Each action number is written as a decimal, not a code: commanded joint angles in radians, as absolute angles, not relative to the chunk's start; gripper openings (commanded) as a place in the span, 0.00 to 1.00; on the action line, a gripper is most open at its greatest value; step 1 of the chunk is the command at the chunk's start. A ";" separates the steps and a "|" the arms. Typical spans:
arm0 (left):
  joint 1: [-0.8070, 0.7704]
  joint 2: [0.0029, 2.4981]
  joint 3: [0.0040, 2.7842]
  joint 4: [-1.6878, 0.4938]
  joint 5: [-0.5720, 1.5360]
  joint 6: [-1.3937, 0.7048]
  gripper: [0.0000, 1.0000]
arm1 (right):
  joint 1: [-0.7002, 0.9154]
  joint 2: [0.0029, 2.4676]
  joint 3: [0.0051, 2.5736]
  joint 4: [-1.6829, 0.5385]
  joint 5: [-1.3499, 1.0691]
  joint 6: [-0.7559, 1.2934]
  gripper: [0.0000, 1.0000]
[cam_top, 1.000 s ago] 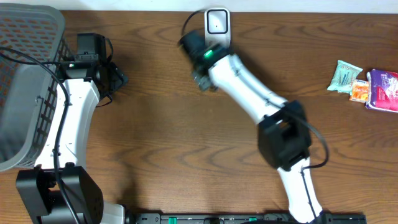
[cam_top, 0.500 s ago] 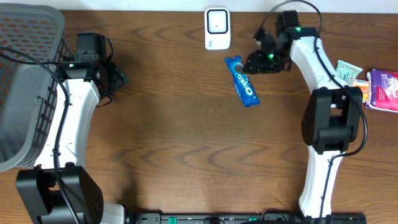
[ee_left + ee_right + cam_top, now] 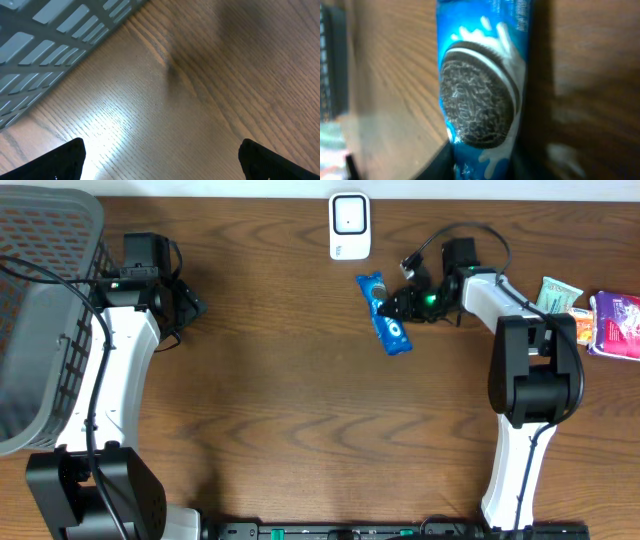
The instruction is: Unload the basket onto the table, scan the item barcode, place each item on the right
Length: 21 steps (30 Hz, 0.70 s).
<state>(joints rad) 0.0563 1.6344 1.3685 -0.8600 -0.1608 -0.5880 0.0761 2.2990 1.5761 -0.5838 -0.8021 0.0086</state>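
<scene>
Cookies first: the blue Oreo pack lies flat on the surface, just below and right of the white scanner. Its long axis runs from upper left to lower right in the overhead view, upper end toward the scanner. My right tool sits at the pack's right edge, jaws narrowed around it. In the wrist view the wrapper fills the frame between my fingers, so I judge I am gripping it, though the contact itself is blurred. My left tool is spread wide over bare wood beside the grey basket. I am on the pickup step. Next I must lift and turn the barcode face to the scanner.
</scene>
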 commanded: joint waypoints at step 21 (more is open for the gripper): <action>0.059 1.638 1.369 -0.863 -0.173 -0.600 0.98 | 0.319 2.148 1.776 -0.520 -0.251 0.099 0.01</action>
<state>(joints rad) 0.0563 1.6344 1.3685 -0.8600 -0.1608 -0.5880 0.2810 2.2280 1.7176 -0.5541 -0.4049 0.0925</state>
